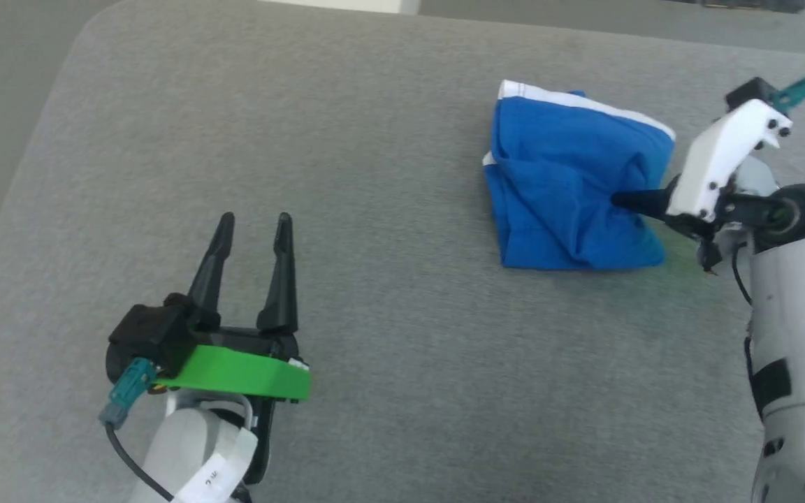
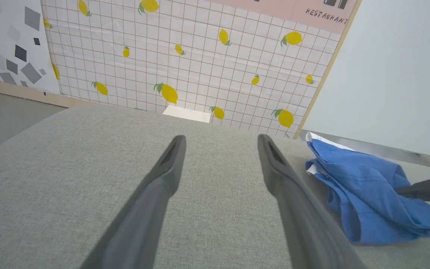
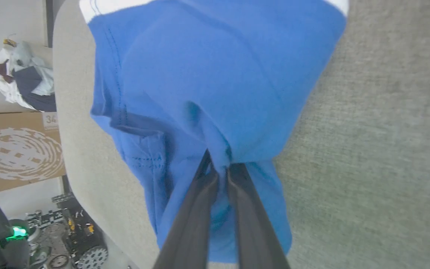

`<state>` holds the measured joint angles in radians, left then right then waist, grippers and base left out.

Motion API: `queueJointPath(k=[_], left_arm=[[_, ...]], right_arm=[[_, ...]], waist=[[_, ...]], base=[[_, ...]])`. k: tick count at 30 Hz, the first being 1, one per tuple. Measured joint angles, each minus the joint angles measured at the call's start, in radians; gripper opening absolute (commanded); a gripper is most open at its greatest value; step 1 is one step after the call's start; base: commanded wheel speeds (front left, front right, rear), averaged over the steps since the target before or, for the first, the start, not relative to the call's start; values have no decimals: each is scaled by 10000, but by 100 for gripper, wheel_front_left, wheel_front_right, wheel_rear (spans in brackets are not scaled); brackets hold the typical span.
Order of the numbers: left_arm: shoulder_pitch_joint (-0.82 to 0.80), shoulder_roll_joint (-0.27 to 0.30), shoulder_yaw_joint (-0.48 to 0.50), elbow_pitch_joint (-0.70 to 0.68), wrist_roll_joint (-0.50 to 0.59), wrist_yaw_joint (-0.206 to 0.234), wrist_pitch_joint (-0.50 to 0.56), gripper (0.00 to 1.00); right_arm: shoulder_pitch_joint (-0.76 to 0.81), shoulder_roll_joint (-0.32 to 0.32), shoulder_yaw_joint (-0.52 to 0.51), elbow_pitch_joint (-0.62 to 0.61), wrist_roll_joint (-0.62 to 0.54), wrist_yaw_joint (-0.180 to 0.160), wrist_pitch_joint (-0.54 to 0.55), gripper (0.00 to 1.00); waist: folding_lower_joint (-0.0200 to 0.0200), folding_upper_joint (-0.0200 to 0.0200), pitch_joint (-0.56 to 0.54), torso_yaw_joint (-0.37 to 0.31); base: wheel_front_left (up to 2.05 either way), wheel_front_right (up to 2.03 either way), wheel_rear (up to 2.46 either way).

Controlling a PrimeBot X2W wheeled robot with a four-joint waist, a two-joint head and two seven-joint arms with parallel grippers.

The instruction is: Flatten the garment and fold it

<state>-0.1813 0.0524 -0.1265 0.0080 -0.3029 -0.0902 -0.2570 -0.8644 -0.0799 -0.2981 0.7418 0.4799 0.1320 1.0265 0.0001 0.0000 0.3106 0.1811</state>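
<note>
Fabric-pinching with the right gripper (image 1: 618, 201), clamping narrow on a fold of the garment (image 1: 563, 161), crumpled toward the far right of the grey table (image 1: 388, 363). Hovering with the left gripper (image 1: 254, 225) well apart, spreading fingers (image 1: 281, 279) wide.
</note>
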Motion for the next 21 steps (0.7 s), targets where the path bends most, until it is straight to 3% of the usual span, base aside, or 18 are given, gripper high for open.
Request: queueJointPath(k=[7, 12, 21], left_arm=[[0, 0, 314, -134, 297, -84, 0, 100], [-171, 0, 330, -161, 518, -205, -2, 100], [-682, 59, 176, -173, 1012, -326, -2, 100]], right_arm=[[670, -238, 2466, -2205, -840, 0, 360, 0], [699, -982, 3645, -2999, -1668, 0, 198, 0], [430, -1979, 4316, -2869, -3095, 0, -1070, 0]], waist=[[0, 0, -40, -1074], [-1, 0, 18, -2079], [-1, 0, 347, -3777]], base=[[0, 0, 0], [0, 0, 0], [0, 0, 0]])
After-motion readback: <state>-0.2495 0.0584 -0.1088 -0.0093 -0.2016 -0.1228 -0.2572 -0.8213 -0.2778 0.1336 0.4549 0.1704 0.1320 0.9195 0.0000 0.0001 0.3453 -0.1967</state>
